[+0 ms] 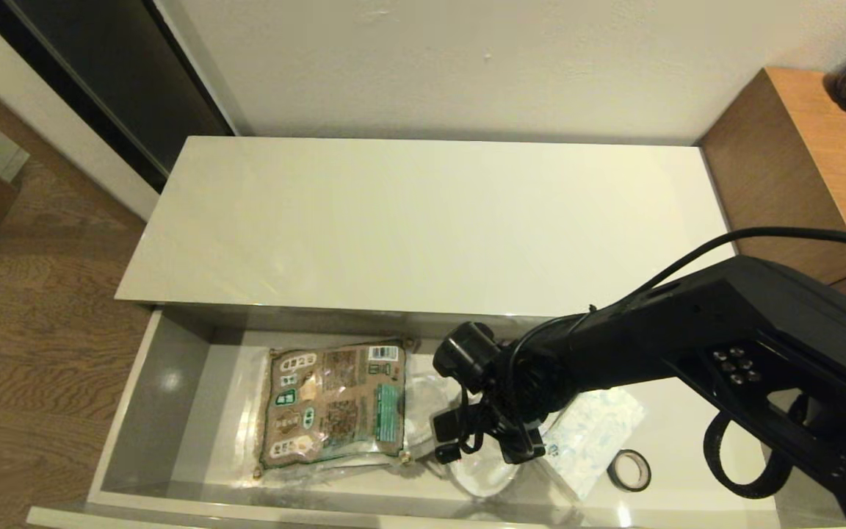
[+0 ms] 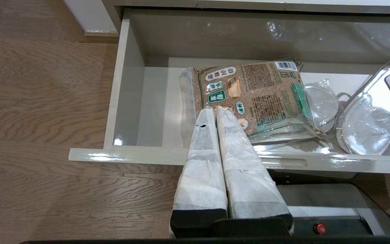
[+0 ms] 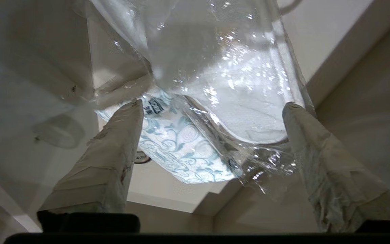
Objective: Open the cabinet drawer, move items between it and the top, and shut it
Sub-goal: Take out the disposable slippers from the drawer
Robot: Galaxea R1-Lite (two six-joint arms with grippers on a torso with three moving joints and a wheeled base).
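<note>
The cabinet drawer [image 1: 166, 397] stands pulled out below the bare cream top [image 1: 423, 220]. My right gripper [image 1: 483, 447] reaches down into its middle, open, with one finger [image 3: 120, 142] on each side of the white slipper in clear plastic [image 3: 249, 101]. The slipper [image 1: 485, 476] lies against the drawer's front wall. The tissue pack [image 1: 593, 432], white with a blue swirl print [image 3: 178, 149], lies just right of it. My left gripper [image 2: 215, 110] is shut on nothing and hangs before the drawer front [image 2: 130, 156]; the head view does not show it.
A brown-and-green printed packet [image 1: 333, 402] lies left of centre in the drawer, with more clear plastic wrap [image 2: 320, 101] beside it. A small black tape ring [image 1: 628, 470] sits at the right. A brown wooden side cabinet [image 1: 812, 162] stands right of the top.
</note>
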